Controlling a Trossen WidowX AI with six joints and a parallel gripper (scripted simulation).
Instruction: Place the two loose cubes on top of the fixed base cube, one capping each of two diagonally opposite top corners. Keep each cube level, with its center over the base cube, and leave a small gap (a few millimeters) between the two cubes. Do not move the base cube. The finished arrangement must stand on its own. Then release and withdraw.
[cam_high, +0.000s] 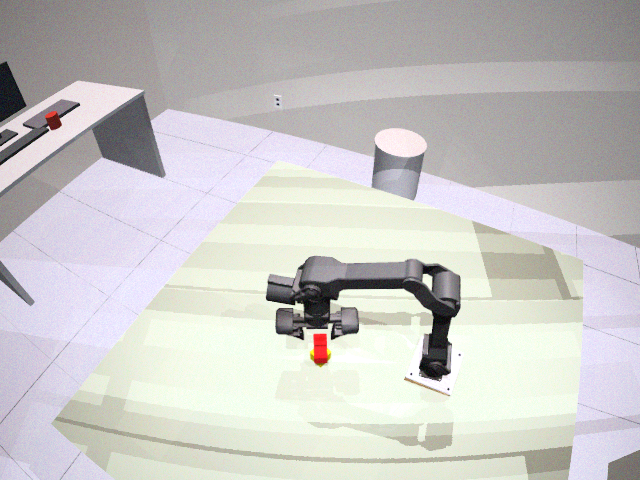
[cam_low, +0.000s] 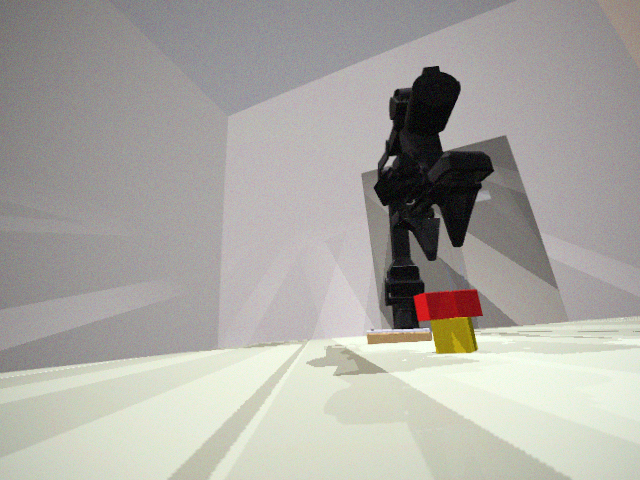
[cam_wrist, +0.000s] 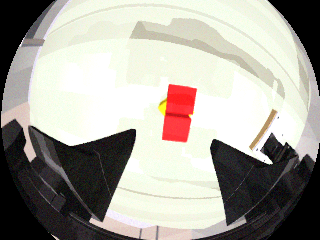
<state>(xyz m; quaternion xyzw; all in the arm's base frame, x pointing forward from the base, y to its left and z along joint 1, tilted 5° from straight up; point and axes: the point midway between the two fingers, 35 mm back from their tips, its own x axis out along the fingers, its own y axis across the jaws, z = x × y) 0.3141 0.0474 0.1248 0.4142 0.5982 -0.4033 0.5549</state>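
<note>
The yellow base cube (cam_high: 312, 355) (cam_low: 453, 336) (cam_wrist: 162, 107) stands on the table, its corners showing beside the red cubes. Two red cubes lie level on it in a row. The nearer one in the top view (cam_high: 320, 354) is the lower one in the wrist view (cam_wrist: 181, 100); the farther one (cam_high: 320, 339) is the upper one in the wrist view (cam_wrist: 176, 129). A thin line parts them; its width is too small to tell. In the exterior view both overhang the base. My gripper (cam_high: 317, 338) (cam_low: 444, 252) (cam_wrist: 175, 140) is open and empty, above the cubes and touching nothing.
The arm's base plate (cam_high: 416, 373) (cam_low: 399, 337) stands on the table (cam_high: 206, 361) to the right of the cubes in the top view. A grey cylinder (cam_high: 397, 170) stands beyond the table's back edge. A white desk (cam_high: 103, 103) is at the far left.
</note>
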